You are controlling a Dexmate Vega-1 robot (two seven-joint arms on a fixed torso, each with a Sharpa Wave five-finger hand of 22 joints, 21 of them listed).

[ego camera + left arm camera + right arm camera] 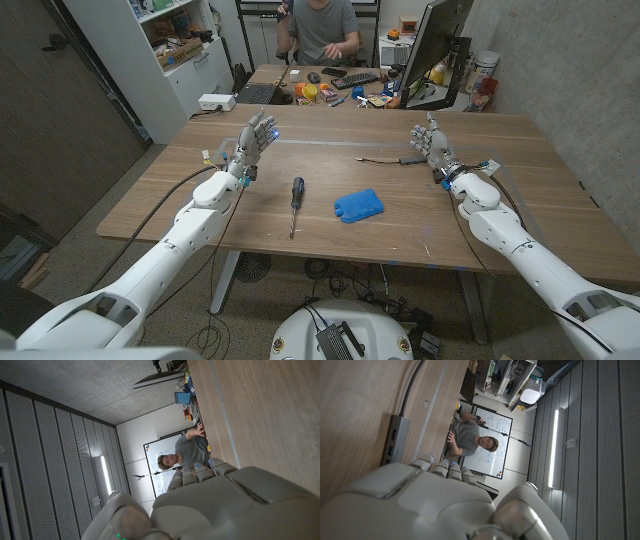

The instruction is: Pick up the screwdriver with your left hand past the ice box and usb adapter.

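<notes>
Left hand (254,140) is up near the far left part of the table (150,205), fingers apart, holding nothing. The screwdriver (295,204) lies on the wood toward the middle and nearer the robot than that hand, well apart from it. Its long axis runs roughly near-to-far, black handle at the far end, shaft pointing back at the robot. Just right of it is the blue ice box (358,205), then the usb adapter (410,161) with its cable, close by the right hand (432,143), also open-fingered and holding nothing.
</notes>
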